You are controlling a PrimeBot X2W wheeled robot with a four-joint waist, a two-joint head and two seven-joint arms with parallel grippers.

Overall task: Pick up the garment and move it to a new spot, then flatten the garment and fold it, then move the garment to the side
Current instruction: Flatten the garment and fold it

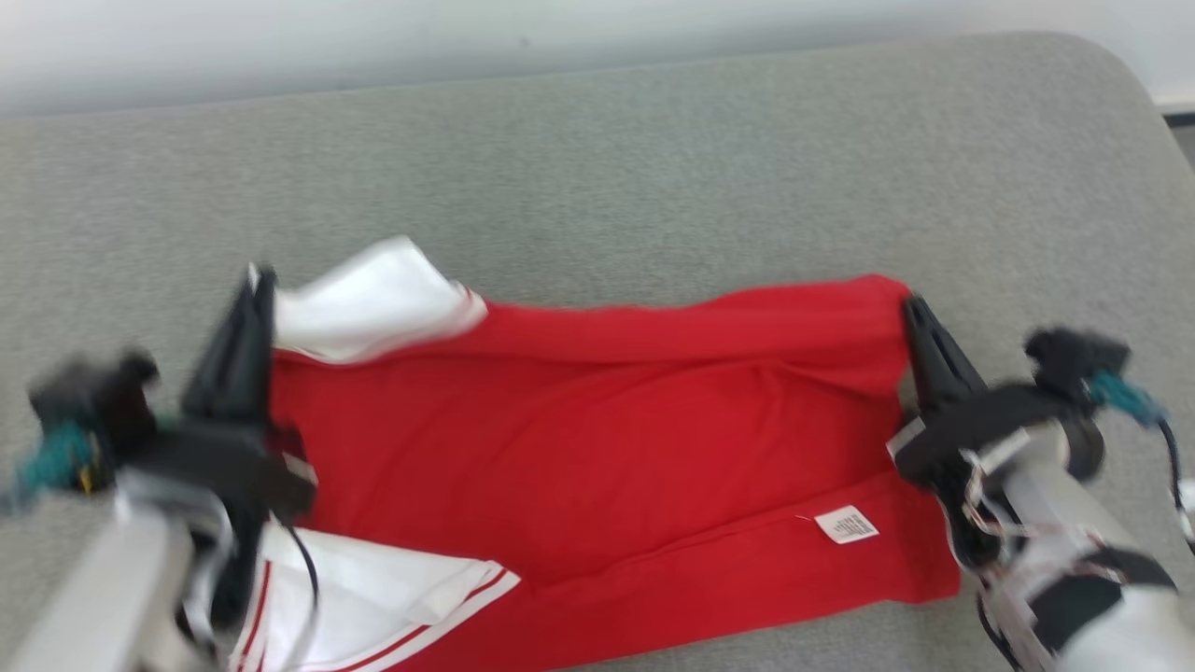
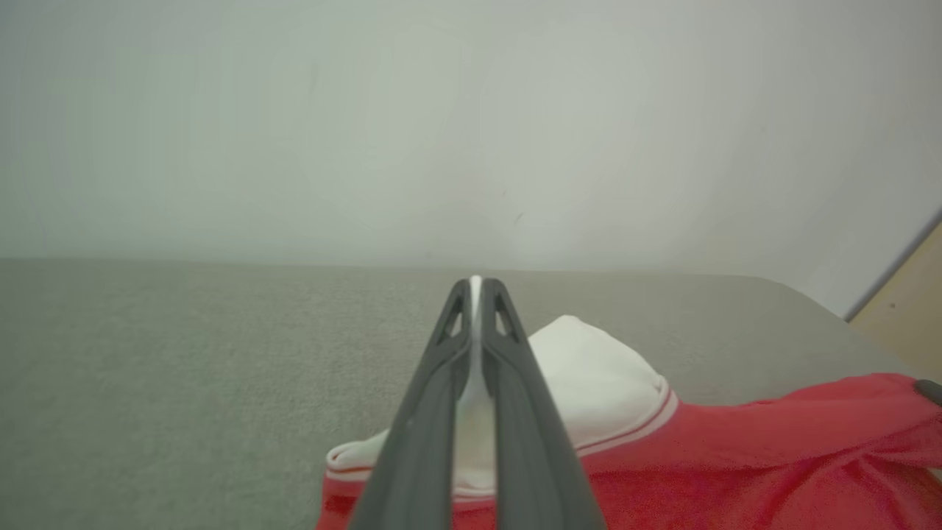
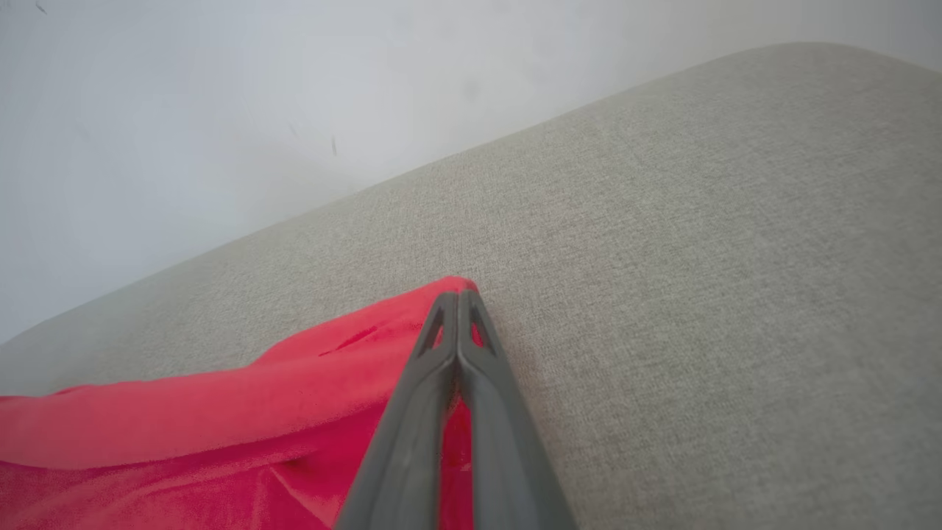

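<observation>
The red knit garment with white, red-striped sleeves (image 1: 579,439) lies spread across the grey fabric-covered cushion (image 1: 653,168), stretched between the two grippers. The left gripper (image 1: 263,280) is clenched on white cloth at the sleeve end. In the left wrist view a sliver of white runs up between its closed fingers, and the rest of the upper white sleeve (image 1: 373,299) billows just to its inner side. The right gripper (image 1: 910,306) is clamped on the far red corner of the opposite edge, with red cloth showing through its fingertip slots in the right wrist view.

The cloth looks light, soft and wholly limp. It sags into a long fold between the grippers and wrinkles behind them, so it will drape and drag rather than hold any shape. It is not fragile, but a thin pinch of knit could slide out of smooth fingers under a sharp tug.

Corners and hems, where the fabric is doubled, seem the best places to hold, taken in pairs at matching ends so the panel stays taut. The second white sleeve (image 1: 373,588) lies loose behind the left gripper, and the small white care label (image 1: 847,525) lies behind the right one. Both are likely to flop during a fold.
</observation>
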